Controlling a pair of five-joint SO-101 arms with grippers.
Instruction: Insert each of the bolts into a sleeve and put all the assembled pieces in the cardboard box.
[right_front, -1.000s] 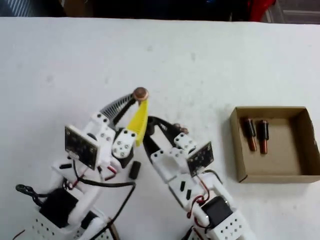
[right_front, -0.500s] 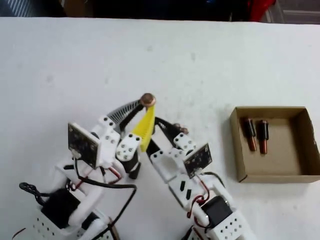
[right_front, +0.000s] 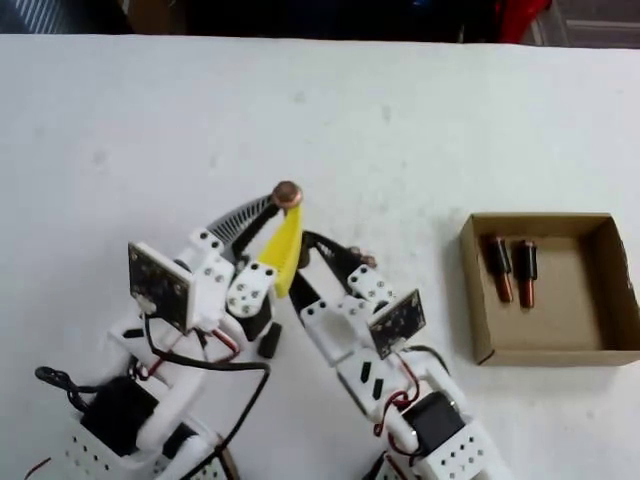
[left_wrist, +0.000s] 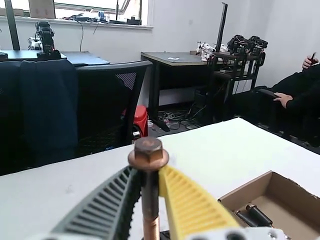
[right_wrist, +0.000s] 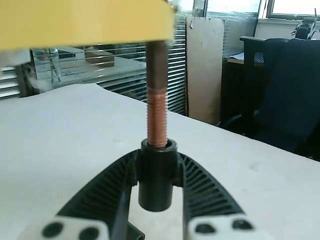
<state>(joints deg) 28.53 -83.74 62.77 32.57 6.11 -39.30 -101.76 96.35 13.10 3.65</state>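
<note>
My left gripper (right_front: 277, 213) is shut on a copper bolt (left_wrist: 148, 185), held upright with its hex head (right_front: 287, 194) on top, between a grey and a yellow finger (left_wrist: 187, 202). Directly under it my right gripper (right_wrist: 157, 182) is shut on a black sleeve (right_wrist: 157, 172). The bolt's threaded tip (right_wrist: 158, 122) sits in the sleeve's mouth. A second black sleeve (right_front: 269, 340) lies on the table between the two arms. The cardboard box (right_front: 601, 348) at the right holds two assembled pieces (right_front: 511, 269), lying side by side.
The white table (right_front: 350, 120) stretches wide beyond the arms. Both arm bases with loose cables (right_front: 200, 368) crowd the near edge. Off the table's far side stand a chair (left_wrist: 75, 107) and desks.
The left gripper with the bolt shifted slightly right and nearer, then came back left and a bit farther away. The right gripper stayed nearly still.
</note>
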